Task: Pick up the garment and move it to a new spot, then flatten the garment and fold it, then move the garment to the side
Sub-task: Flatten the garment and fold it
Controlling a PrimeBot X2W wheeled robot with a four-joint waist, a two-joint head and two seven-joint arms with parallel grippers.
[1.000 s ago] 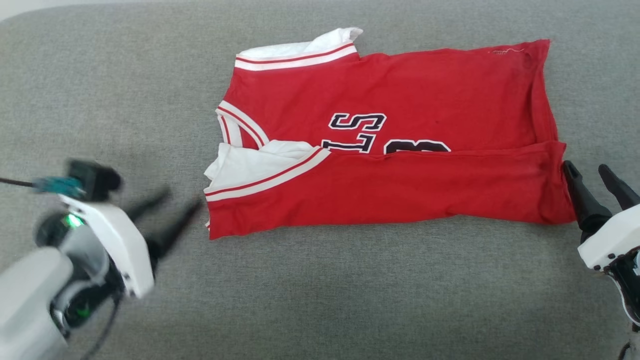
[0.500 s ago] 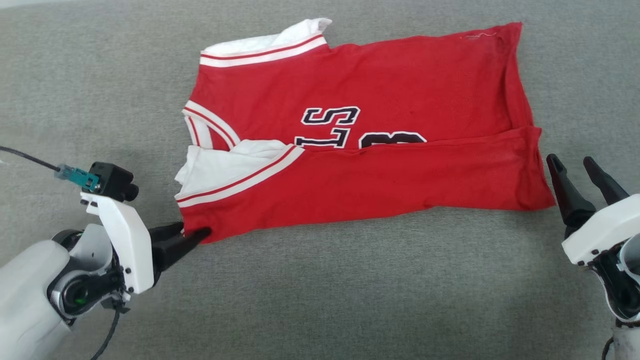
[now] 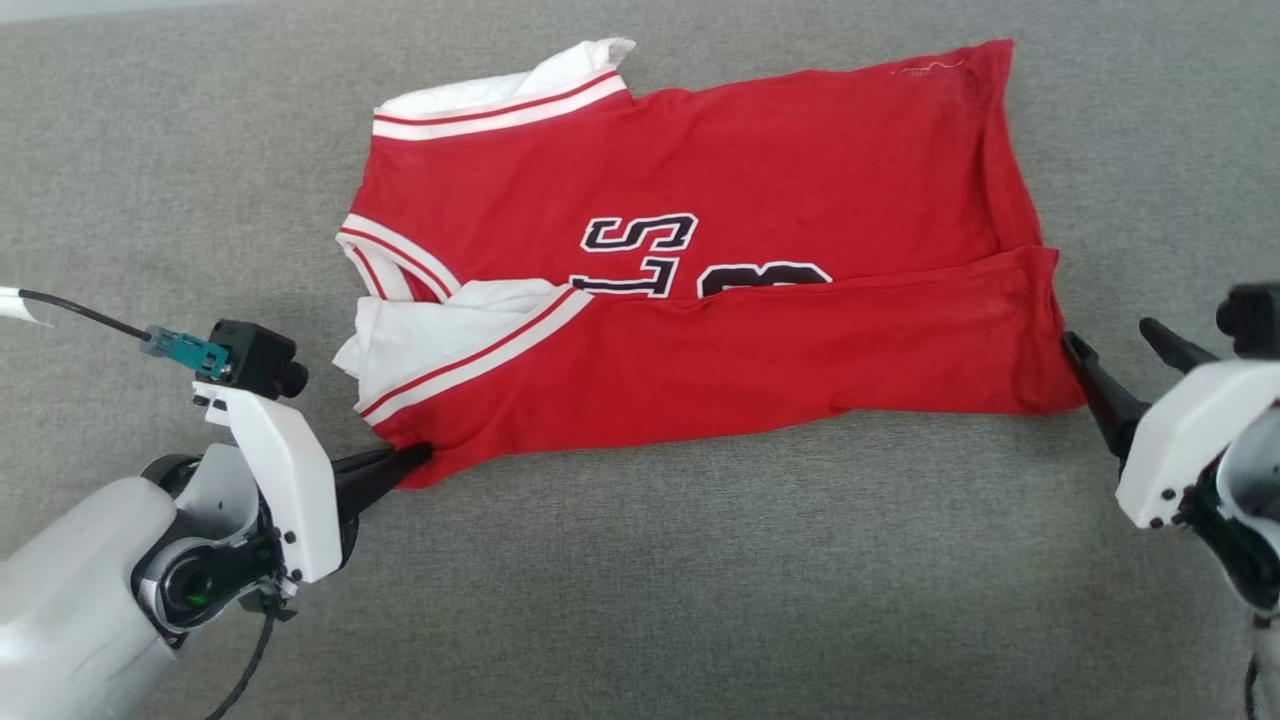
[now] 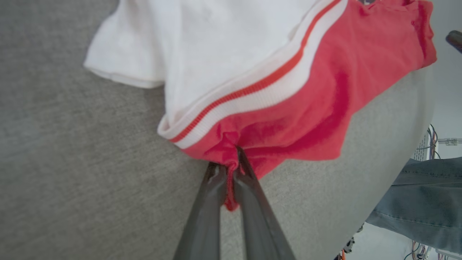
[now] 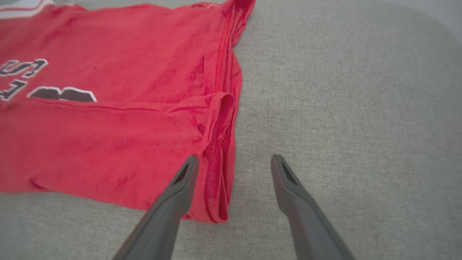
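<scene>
Across a grey fabric-covered counter, spread flat with its near long edge folded up over the chest print: the garment, collar and white sleeves to the left; clamped tight on its near-left corner, red cloth bunched between the fingers: the left hand; spread wide and holding nothing at the near-right corner: the right hand, one finger at the hem, the other over bare counter; past the counter's edge, a person's denim-clad leg.
</scene>
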